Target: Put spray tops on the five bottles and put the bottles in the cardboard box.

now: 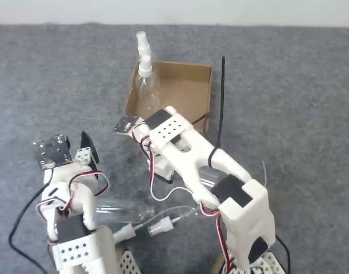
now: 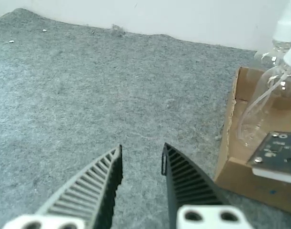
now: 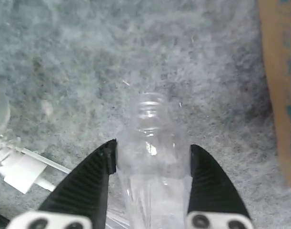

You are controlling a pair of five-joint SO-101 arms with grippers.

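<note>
One uncapped bottle [image 3: 152,164], pinched by the right gripper [image 3: 153,145] just beside the cardboard box [image 1: 188,94], should be held neck-steady while the spread, empty left gripper [image 2: 142,149] fetches the loose spray top [image 1: 161,227].

Nothing legible — blue marks on the cardboard box [image 3: 277,71] cannot be read.

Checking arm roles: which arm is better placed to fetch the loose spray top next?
Left, likely: left gripper is open and empty over carpet, while right gripper grips the uncapped bottle awaiting the spray top.
</note>
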